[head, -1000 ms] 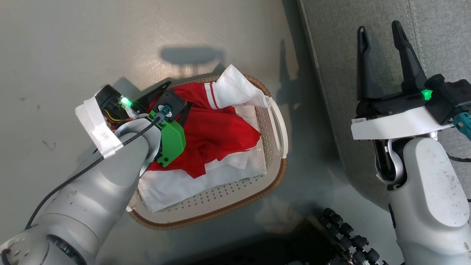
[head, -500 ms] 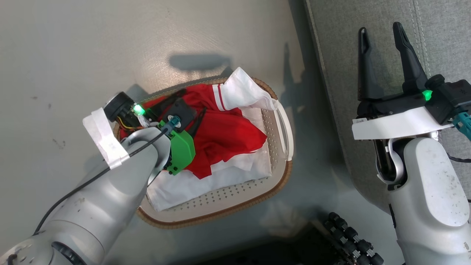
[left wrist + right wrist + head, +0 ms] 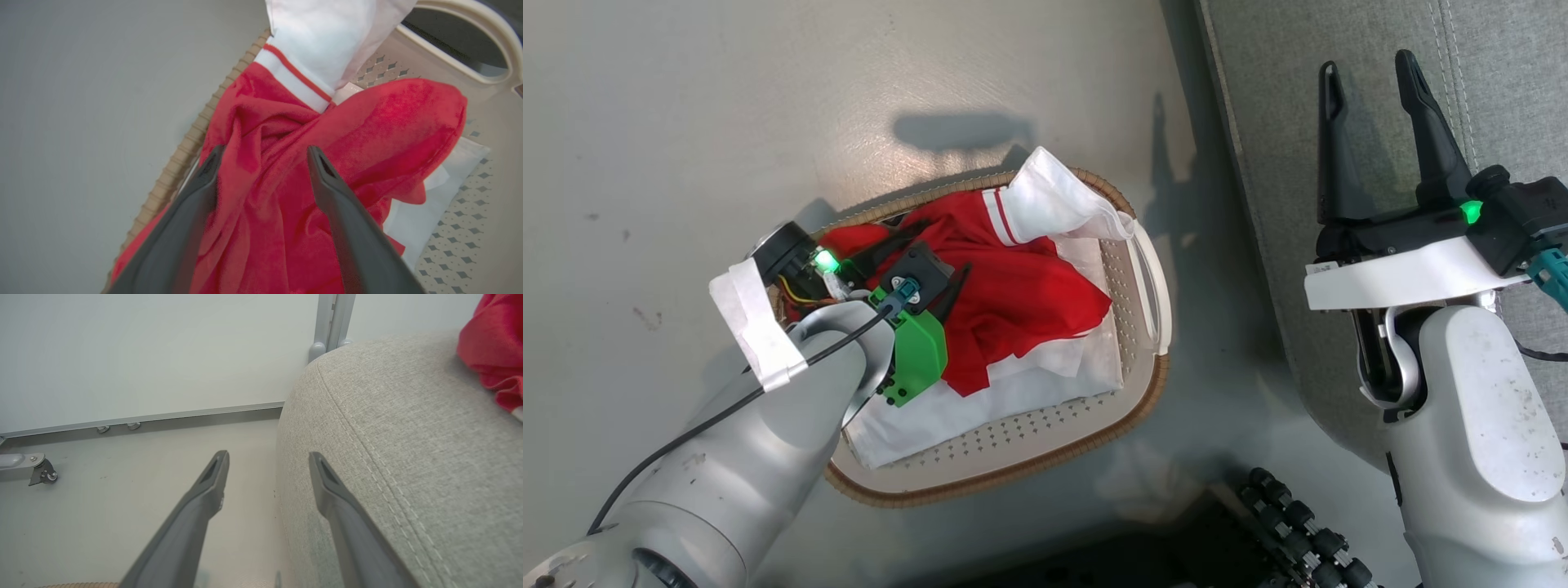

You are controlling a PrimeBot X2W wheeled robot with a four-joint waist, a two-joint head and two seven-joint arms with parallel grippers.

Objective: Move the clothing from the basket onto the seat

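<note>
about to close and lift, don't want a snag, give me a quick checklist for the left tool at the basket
1. Left tool open, straddling a fold of the soft red-and-white clothing: ok.
2. Grip shut on the cloth: not ok, jaws apart.
3. Tool free of the oval white perforated plastic basket: cannot tell, one finger lies close to its woven rim.
4. Right tool open, apart from the basket: ok.
5. Bare room on the large grey woven-fabric seat cushion: ok.

Fuzzy red cloth clothing [image 3: 286, 196] with smooth white fabric sleeves lies in a matt white perforated plastic basket [image 3: 1029, 429] with a brown woven rim. The seat [image 3: 408, 457] is coarse grey woven fabric. The floor [image 3: 768, 98] is smooth, slightly glossy.
</note>
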